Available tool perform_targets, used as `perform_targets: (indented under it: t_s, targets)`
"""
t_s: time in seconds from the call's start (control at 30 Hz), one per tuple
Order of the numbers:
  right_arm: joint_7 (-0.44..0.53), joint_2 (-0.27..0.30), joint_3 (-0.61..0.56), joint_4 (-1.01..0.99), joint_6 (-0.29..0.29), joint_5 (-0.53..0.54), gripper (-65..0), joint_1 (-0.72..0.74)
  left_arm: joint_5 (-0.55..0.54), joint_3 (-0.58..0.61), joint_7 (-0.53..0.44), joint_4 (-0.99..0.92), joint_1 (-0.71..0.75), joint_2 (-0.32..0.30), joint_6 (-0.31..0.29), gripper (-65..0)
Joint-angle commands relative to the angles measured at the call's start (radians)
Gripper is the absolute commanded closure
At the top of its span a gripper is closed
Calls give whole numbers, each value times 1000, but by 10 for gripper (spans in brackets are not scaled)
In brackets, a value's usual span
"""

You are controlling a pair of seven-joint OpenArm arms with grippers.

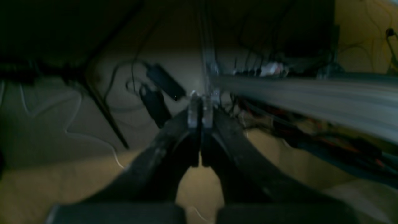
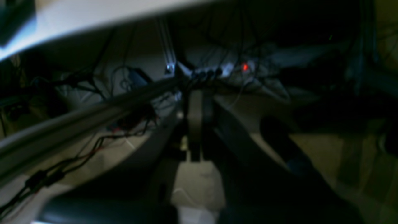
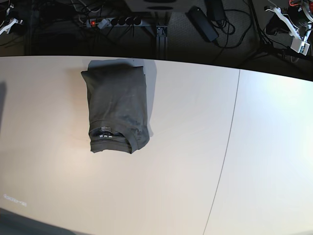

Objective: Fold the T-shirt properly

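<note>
Both grippers are closed up tight with nothing in them, so you're not holding any cloth right now. Your left gripper (image 1: pixel 200 102) shows two black curved fingers (image 1: pixel 161 155) meeting at pale metal-looking tips, pressed flat together. Your right gripper (image 2: pixel 196 105) looks the same, just darker and blurrier, tips together and empty. Both wrist cameras are looking below the tabletop, at floor and wiring, not at fabric.

Over in the base view, the T-shirt (image 3: pixel 117 105) sits at about 10 o'clock on the table (image 3: pixel 195 147), folded into a tidy upright rectangle. It's dark olive-grey, soft matte cotton, a bit wrinkled, with the collar end toward the near side and a small white-striped label (image 3: pixel 105 133) showing there. The far edge of the bundle lies near the table's back edge. The table itself is smooth, pale and glossy-ish, with a thin seam (image 3: pixel 230 132) running front to back at roughly 3 o'clock of the shirt, well apart from it.

Past the far edge, at 12 o'clock, you've got a dark mess: a power strip (image 3: pixel 115 21) with a red lit switch, a black power brick (image 3: pixel 203 22), loose cables, and an aluminium frame post (image 3: pixel 161 35). Neither arm shows over the tabletop in that view.
</note>
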Motion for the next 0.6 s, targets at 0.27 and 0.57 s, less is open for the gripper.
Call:
perform_targets:
  t_s: [0.27,0.57]
  targets:
    - [39,19,-137,-14,73,-86,0,-80,228,54,-328,-426,-21,-14,-13,0]
    - [198,19,-605,-346,56,-309,0,-8,534,474,-635,-1041,-319,-63,-13,0]
